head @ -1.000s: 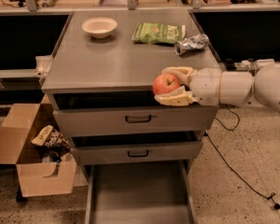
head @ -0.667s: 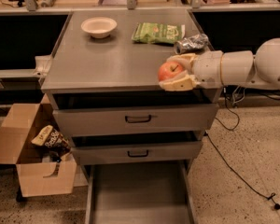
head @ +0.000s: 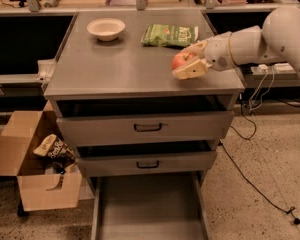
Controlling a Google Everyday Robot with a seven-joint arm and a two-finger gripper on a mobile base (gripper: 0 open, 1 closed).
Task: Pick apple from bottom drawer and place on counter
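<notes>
In the camera view, the gripper (head: pixel 188 63) hung over the right front part of the counter (head: pixel 121 66), reaching in from the right on the end of the pale arm (head: pixel 250 40). It was clenched on the apple (head: pixel 180 60), one finger on the far side of the fruit and one on the near side. The apple sat low, just above the metal top or barely touching it; I could not tell which. Holding it that close to the surface suited a gentle set-down, since a round fruit let go from higher up might roll toward the edge.

The bottom drawer (head: pixel 147 211) stood pulled out at floor level with a bare floor, which fits the apple having been lifted from it. The two drawers above, each with a black handle (head: pixel 147 127), were slightly ajar. A cream bowl (head: pixel 106 28) and a green bag (head: pixel 170 35) lay well back on the counter, apart from the spot chosen, so the apple had free space around it. A cardboard box (head: pixel 37 181) sat on the floor to the left.

Compared with a second earlier, the gripper had carried the apple from just off the counter's front right edge, up and inward, so it was now over the top itself. By my judgement only the release remained.
</notes>
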